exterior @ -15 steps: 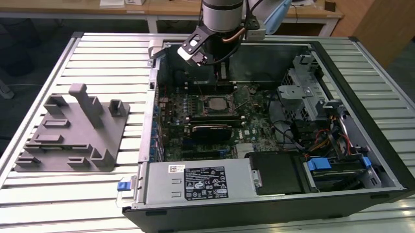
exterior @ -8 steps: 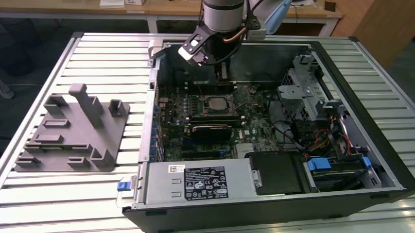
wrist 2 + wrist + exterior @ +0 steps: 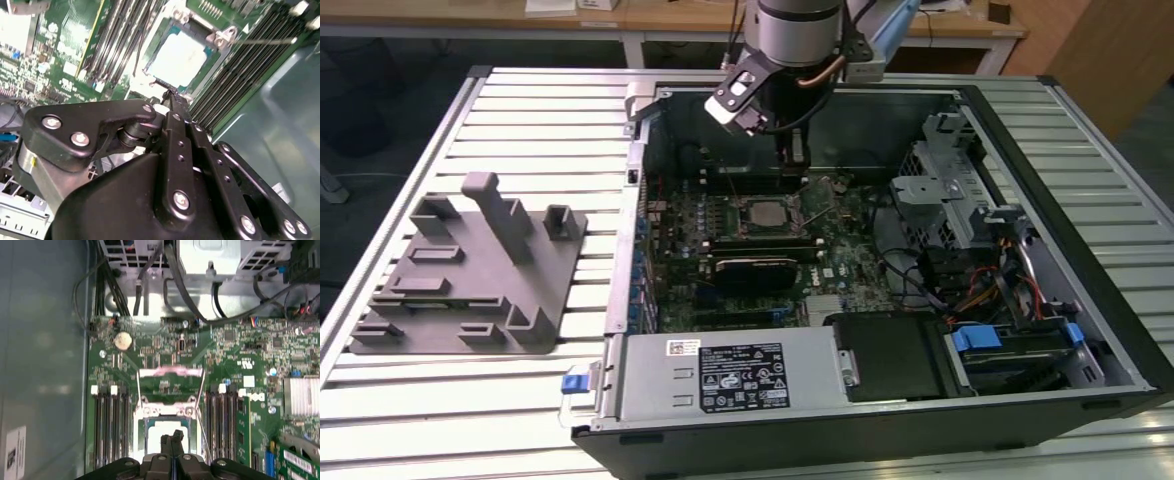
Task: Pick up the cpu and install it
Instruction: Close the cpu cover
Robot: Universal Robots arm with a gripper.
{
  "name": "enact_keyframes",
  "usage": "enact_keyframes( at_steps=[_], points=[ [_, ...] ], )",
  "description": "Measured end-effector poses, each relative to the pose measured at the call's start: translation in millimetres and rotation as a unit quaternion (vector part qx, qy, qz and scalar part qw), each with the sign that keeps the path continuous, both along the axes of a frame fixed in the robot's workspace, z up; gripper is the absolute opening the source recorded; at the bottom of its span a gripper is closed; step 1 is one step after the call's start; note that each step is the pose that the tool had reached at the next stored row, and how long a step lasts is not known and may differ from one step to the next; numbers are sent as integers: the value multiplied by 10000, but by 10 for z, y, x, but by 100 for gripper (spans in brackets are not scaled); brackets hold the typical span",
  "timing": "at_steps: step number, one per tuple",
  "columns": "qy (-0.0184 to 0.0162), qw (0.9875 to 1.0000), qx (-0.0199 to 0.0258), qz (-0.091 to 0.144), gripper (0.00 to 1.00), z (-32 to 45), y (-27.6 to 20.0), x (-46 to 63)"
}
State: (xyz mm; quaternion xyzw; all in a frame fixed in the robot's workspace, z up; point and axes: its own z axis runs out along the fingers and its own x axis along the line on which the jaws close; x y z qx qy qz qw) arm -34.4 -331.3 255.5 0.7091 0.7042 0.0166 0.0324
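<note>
Cpu (image 3: 177, 60) lies in socket (image 3: 150, 412) — likely light, stiff, slick-topped, fragile, best pinched by opposite edges — gripper (image 3: 172, 438) just above, jaws closed, empty.

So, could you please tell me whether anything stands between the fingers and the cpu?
Nothing visible does. The cpu lies bare in its socket, the metal frame is swung back off it, and the shut fingers hang close above it.

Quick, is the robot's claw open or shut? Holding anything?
Gripper: shut, fingers together, holding nothing. The cpu lies in the socket.
</note>
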Motion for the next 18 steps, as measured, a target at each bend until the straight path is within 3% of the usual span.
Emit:
enact_keyframes(
  at_steps=[18],
  points=[
    [0,10000,-1,0,11,0,2,429]
  ],
)
